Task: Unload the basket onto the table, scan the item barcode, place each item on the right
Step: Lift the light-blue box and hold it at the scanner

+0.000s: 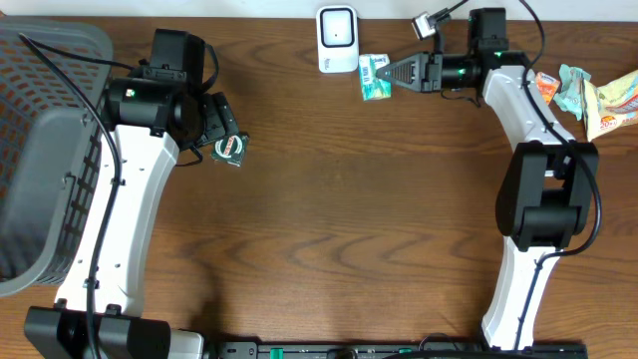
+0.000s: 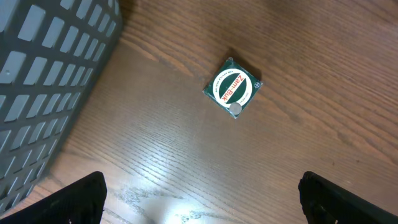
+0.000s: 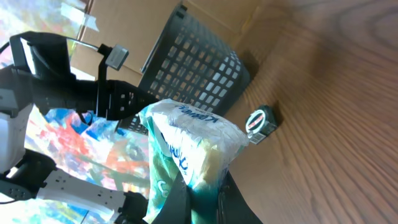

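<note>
A white barcode scanner (image 1: 337, 40) stands at the table's back edge. Just to its right, my right gripper (image 1: 391, 75) is shut on a green and white tissue pack (image 1: 375, 77). In the right wrist view the pack (image 3: 186, 143) sticks up from between the shut jaws of the right gripper (image 3: 202, 199). My left gripper (image 1: 221, 128) hangs open over a small green Zam-Buk box (image 1: 230, 149). From the left wrist the box (image 2: 232, 88) lies flat on the wood ahead of the left gripper (image 2: 199, 199), whose fingers (image 2: 74, 199) stand far apart with nothing between them.
A grey plastic basket (image 1: 50, 150) fills the left side of the table, close to the left arm; it also shows as a basket (image 2: 43, 81) in the left wrist view. Several snack packets (image 1: 598, 95) lie at the back right corner.
</note>
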Robot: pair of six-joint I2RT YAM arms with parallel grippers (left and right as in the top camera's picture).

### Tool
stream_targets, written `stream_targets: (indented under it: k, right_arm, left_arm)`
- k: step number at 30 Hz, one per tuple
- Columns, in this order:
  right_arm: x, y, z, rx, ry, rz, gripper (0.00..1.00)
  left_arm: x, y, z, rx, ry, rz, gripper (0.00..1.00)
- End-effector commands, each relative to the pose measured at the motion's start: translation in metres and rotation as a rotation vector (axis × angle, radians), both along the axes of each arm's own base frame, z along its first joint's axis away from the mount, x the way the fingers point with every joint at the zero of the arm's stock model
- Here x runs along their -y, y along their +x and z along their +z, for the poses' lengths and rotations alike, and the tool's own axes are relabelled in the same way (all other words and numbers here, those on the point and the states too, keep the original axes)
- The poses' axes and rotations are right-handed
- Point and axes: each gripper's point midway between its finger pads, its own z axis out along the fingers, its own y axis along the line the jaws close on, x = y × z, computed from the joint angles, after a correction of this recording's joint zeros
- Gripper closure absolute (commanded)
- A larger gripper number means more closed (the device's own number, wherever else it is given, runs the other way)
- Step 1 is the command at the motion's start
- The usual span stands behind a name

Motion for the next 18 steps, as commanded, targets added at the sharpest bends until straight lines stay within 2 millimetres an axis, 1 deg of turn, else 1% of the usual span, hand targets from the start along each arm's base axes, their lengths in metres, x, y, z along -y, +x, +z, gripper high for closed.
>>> stream_targets:
  k: [1, 4, 9, 12, 14, 16, 18]
  right_arm:
    - [-0.013, -0.010, 0.012, 0.048, 0.031, 0.049, 0.99]
    - [-0.019, -0.012, 0.013, 0.055, 0.031, 0.062, 0.99]
    - [-0.022, -0.013, 0.013, 0.063, 0.031, 0.068, 0.99]
    - [-0.025, -0.009, 0.007, 0.064, -0.006, 0.047, 0.99]
    - [-0.031, -0.003, -0.008, 0.044, -0.088, 0.004, 0.99]
    - [-0.040, 0.006, -0.034, 0.011, -0.242, -0.071, 0.99]
    - [-0.042, 0.016, -0.076, -0.008, -0.494, -0.181, 0.99]
  left_arm:
    - [-0.002, 0.001, 0.002, 0.005, 0.004, 0.016, 0.02]
    - [-0.002, 0.001, 0.002, 0.005, 0.004, 0.016, 0.02]
    - [-0.002, 0.001, 0.002, 0.005, 0.004, 0.016, 0.02]
    - [-0.002, 0.001, 0.002, 0.005, 0.004, 0.016, 0.02]
    - [-0.002, 0.001, 0.002, 0.005, 0.004, 0.016, 0.02]
    - [-0.002, 0.001, 0.002, 0.005, 0.004, 0.016, 0.02]
    - [-0.002, 0.001, 0.002, 0.005, 0.004, 0.016, 0.02]
